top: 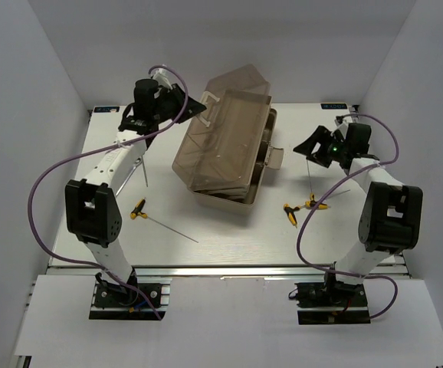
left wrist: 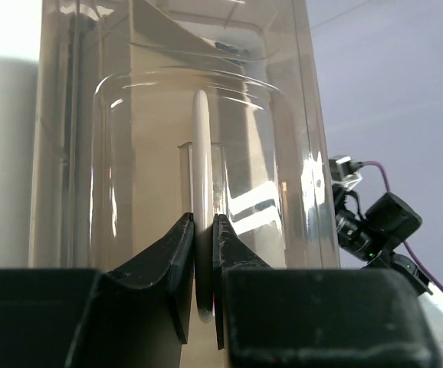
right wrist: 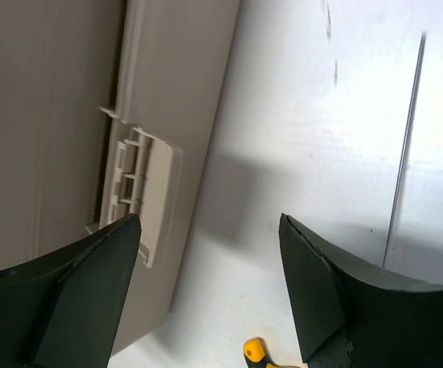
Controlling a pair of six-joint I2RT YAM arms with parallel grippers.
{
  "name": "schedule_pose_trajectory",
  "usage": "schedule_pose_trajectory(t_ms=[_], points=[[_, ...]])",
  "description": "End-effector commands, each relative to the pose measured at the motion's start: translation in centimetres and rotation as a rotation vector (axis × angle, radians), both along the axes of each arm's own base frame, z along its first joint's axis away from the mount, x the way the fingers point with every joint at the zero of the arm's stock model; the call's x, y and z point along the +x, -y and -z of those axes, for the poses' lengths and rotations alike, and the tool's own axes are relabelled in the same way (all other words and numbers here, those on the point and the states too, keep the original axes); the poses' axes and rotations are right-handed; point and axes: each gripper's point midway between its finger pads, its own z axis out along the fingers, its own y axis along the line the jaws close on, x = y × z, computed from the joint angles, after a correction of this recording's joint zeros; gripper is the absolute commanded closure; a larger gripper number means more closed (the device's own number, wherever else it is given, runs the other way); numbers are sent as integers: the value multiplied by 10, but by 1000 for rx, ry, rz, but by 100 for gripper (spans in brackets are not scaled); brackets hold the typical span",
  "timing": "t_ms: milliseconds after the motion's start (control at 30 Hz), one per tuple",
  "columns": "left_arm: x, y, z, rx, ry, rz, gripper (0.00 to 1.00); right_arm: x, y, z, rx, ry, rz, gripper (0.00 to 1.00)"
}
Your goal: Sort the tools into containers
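So far we see little sorted: hex keys (top: 139,208) lie on the tabletop (top: 229,245); left gripper (left wrist: 202,234) jaws pinch the toolbox (top: 223,149) handle (left wrist: 199,146), right gripper (right wrist: 206,257) jaws spread.

On the table (top: 237,249), the toolbox (top: 221,153) sits centrally; one hex key (top: 139,208) front-left, a pair (top: 304,208) (crossed) front-right.

White table (top: 229,244) with white walls (top: 22,107) at left, back and right. Metal rail (top: 237,271) runs along the table's near edge, with a white panel (top: 229,322) below it. Small labels (top: 104,110) at both back corners, text unreadable.
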Motion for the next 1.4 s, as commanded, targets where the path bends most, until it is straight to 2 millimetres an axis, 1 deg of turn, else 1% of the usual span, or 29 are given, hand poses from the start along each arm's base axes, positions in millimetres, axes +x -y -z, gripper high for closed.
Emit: schedule_pose_trajectory(t_ms=[0, 33, 67, 100, 133, 167, 200, 233, 267, 300, 400, 433, 500, 533, 567, 600, 667, 700, 733, 767, 800, 967, 1033, 1133, 1167, 1200, 1233, 1300, 1367], points=[[-14, -21, -77, -126, 203, 17, 100, 19, 7, -62, -73, 212, 7, 21], [-16, -21, -63, -134, 170, 37, 100, 18, 4, -67, -71, 226, -5, 22], [-16, -22, -62, -160, 171, 44, 100, 17, -1, -78, -75, 249, -21, 21], [-16, -23, -57, -171, 162, 53, 100, 15, -13, -80, -91, 255, -48, 21], [-17, -24, -49, -183, 153, 70, 100, 13, -21, -84, -97, 260, -66, 21], [-17, -24, -46, -198, 140, 77, 100, 8, -30, -87, -99, 258, -83, 21], [-17, -24, -42, -204, 131, 85, 100, 1, -52, -86, -106, 241, -124, 23], [-17, -23, -42, -212, 138, 94, 100, -4, -63, -85, -115, 234, -141, 24], [-19, -20, -38, -223, 123, 113, 100, -12, -74, -80, -127, 201, -159, 25], [-19, -19, -36, -231, 117, 122, 100, -17, -94, -79, -157, 196, -177, 26], [-23, -16, -36, -254, 116, 148, 100, -24, -119, -74, -190, 169, -172, 29], [-23, -16, -37, -257, 121, 152, 100, -24, -124, -67, -185, 140, -159, 29], [-25, -16, -36, -264, 113, 160, 100, -24, -125, -56, -215, 84, -124, 30], [-26, -16, -39, -269, 126, 166, 100, -20, -126, -58, -220, 74, -111, 30], [-28, -16, -38, -281, 116, 170, 100, -18, -124, -49, -236, 45, -91, 30], [-29, -17, -41, -287, 123, 168, 100, -19, -123, -46, -246, 27, -84, 30], [-31, -18, -44, -298, 132, 169, 100, -20, -126, -44, -258, 20, -89, 30], [-31, -18, -42, -302, 127, 168, 100, -22, -126, -42, -264, 15, -89, 31], [-32, -17, -43, -308, 130, 170, 100, -25, -127, -40, -267, 5, -92, 31], [-32, -17, -43, -312, 129, 170, 100, -29, -132, -38, -268, 0, -100, 31], [-33, -17, -38, -317, 118, 172, 100, -32, -134, -36, -270, -12, -102, 31], [-35, -16, -39, -345, 123, 185, 100, -49, -146, -28, -298, -44, -94, 33], [-35, -15, -41, -345, 127, 190, 100, -54, -147, -29, -305, -44, -90, 33], [-35, -15, -42, -344, 132, 196, 100, -64, -144, -24, -321, -64, -77, 34], [-34, -15, -43, -345, 133, 194, 100, -65, -144, -28, -320, -57, -75, 34], [-35, -14, -42, -345, 132, 199, 100, -69, -142, -25, -324, -65, -75, 34], [-35, -15, -43, -346, 133, 198, 100, -72, -140, -27, -320, -63, -71, 35], [-35, -15, -43, -349, 138, 197, 100, -81, -138, -22, -317, -80, -74, 36], [-36, -15, -42, -353, 134, 195, 100, -90, -141, -17, -299, -104, -93, 41]])
